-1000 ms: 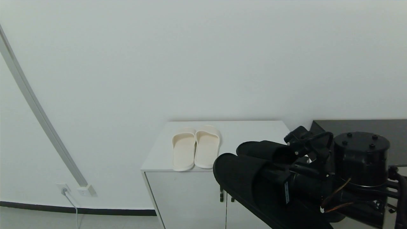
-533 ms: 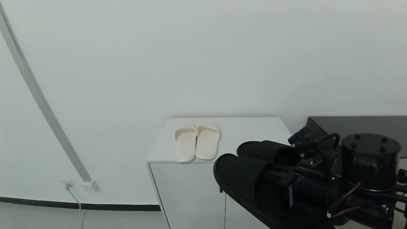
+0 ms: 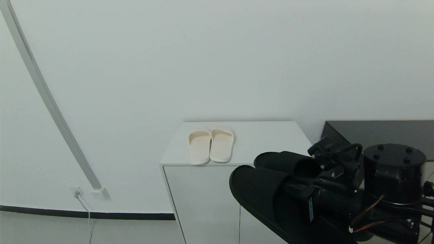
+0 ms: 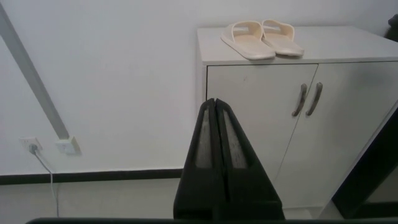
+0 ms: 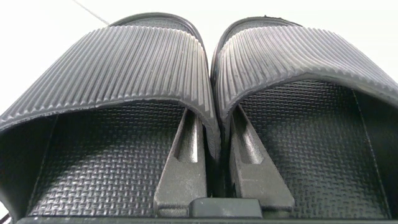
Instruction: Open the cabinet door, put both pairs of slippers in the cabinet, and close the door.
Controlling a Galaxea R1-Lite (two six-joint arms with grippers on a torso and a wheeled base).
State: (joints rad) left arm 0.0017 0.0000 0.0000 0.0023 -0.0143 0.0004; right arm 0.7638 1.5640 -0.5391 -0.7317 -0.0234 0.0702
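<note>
Two black slippers point(image 3: 271, 183) clamped in right tool point(image 5: 214, 121) (left tool point(image 4: 215, 107) closed, empty); two cream slippers point(image 3: 211, 145) atop cabinet point(image 3: 268, 139).

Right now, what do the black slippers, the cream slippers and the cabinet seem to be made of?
Black slippers: matte moulded rubber or foam, judging by ribbed straps and diamond-textured footbeds. Cream slippers: smooth, matte, apparently one-piece foam or soft plastic. Cabinet: white laminated board, probably; flat panels with a faint sheen. Its handles look like brushed metal.
</note>
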